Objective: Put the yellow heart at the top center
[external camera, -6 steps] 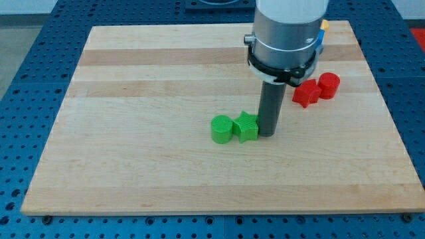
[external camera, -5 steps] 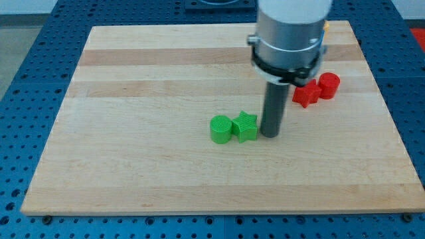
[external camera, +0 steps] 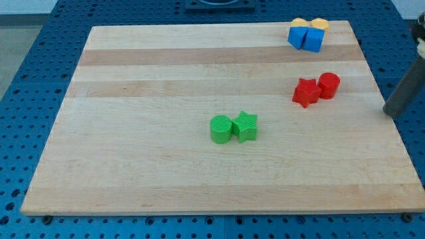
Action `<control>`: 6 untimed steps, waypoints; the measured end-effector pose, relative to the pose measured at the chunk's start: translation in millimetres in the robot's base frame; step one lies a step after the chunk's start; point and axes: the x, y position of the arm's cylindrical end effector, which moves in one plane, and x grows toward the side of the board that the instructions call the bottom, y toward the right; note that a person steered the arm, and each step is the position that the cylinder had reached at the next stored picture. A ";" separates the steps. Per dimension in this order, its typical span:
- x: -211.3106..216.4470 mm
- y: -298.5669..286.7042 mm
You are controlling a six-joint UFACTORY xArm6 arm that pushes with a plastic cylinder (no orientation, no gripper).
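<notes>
Two yellow blocks (external camera: 319, 24) sit at the board's top right corner, partly hidden behind two blue blocks (external camera: 305, 38) that touch them. I cannot tell which yellow block is the heart. My tip (external camera: 392, 113) rests at the board's right edge, well below the yellow and blue blocks and to the right of the red blocks. It touches no block.
A red star (external camera: 305, 92) and a red cylinder (external camera: 329, 85) touch each other at the right. A green cylinder (external camera: 221, 128) and a green star (external camera: 246, 126) touch near the board's middle. The wooden board (external camera: 133, 99) lies on a blue perforated table.
The arm has swung from beside the green star far to the right edge of the board. The yellow and blue blocks that it hid now show. No block has moved.
</notes>
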 end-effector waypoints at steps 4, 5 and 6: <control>-130.4 0.8; -162.1 0.8; -190.6 0.8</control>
